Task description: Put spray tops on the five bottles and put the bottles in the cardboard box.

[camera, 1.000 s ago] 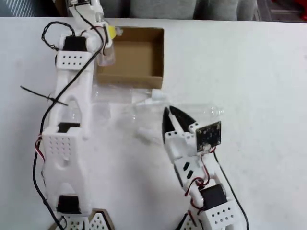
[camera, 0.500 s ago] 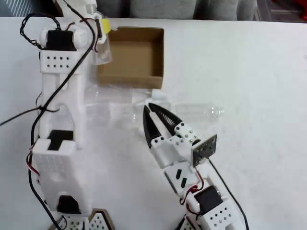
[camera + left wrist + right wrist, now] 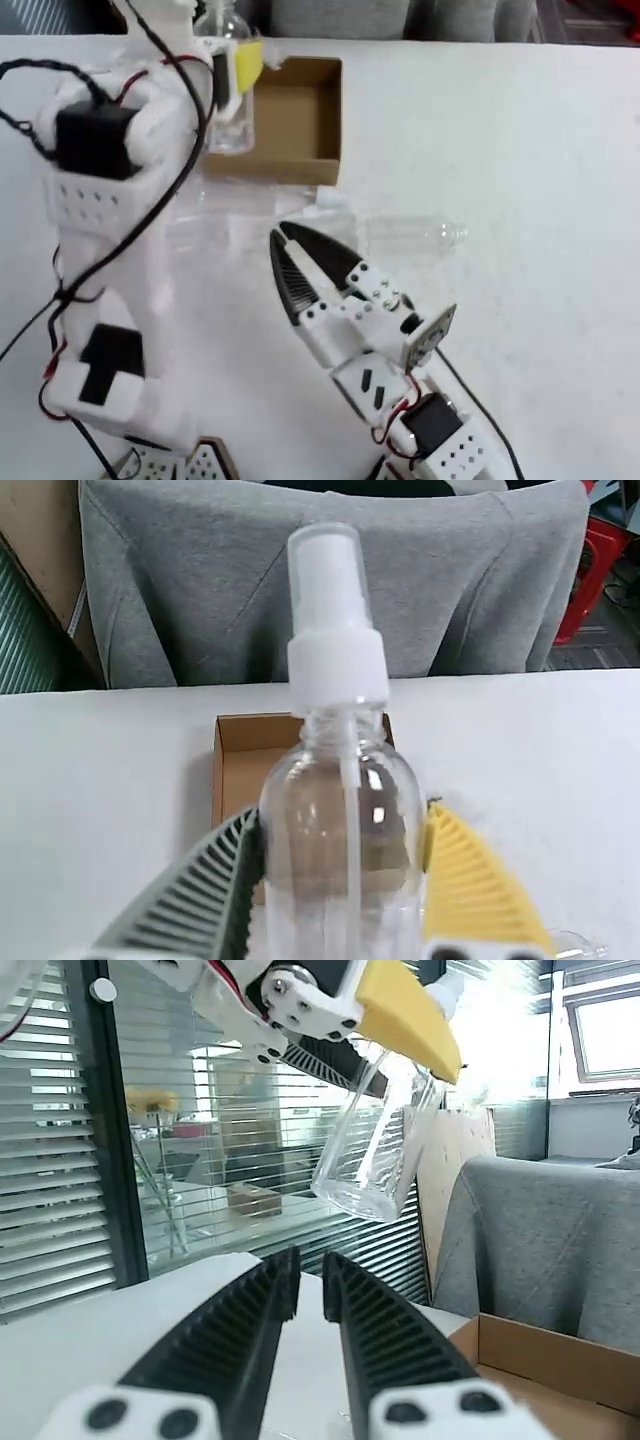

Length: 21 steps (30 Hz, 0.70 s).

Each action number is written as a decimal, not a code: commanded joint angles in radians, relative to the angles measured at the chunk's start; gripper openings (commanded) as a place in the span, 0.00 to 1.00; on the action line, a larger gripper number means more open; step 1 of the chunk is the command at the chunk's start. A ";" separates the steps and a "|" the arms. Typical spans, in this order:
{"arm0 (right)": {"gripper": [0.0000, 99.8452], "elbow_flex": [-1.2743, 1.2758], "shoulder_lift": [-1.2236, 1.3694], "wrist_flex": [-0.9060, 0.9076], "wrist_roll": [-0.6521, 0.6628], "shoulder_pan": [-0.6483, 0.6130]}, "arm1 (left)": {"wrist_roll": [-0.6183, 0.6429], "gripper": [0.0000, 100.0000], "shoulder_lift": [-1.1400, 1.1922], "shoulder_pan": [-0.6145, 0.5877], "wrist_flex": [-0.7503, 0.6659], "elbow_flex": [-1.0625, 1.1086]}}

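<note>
Aloft, left claw [image 3: 233,68] gripping bottle [image 3: 340,810] over cardboard box [image 3: 275,165] rim

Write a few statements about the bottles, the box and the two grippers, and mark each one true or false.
1. The left gripper holds a clear bottle with a white spray top on it. True.
2. Two bottles lie inside the cardboard box. False: no bottle shows on its visible floor.
3. Another clear bottle lies on its side on the table, outside the box. True.
4. The right gripper carries a spray top. False: it holds nothing.
</note>
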 commanded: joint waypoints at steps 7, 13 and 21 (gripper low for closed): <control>0.02 -0.147 0.047 -0.019 0.005 -0.036 | -0.097 0.02 -0.332 0.091 0.173 -0.028; 0.02 -0.152 0.114 -0.019 0.005 -0.108 | -0.138 0.02 -0.401 0.008 0.215 -0.029; 0.02 -0.087 0.111 -0.024 0.005 -0.114 | -0.282 0.02 -0.674 -0.136 0.227 0.227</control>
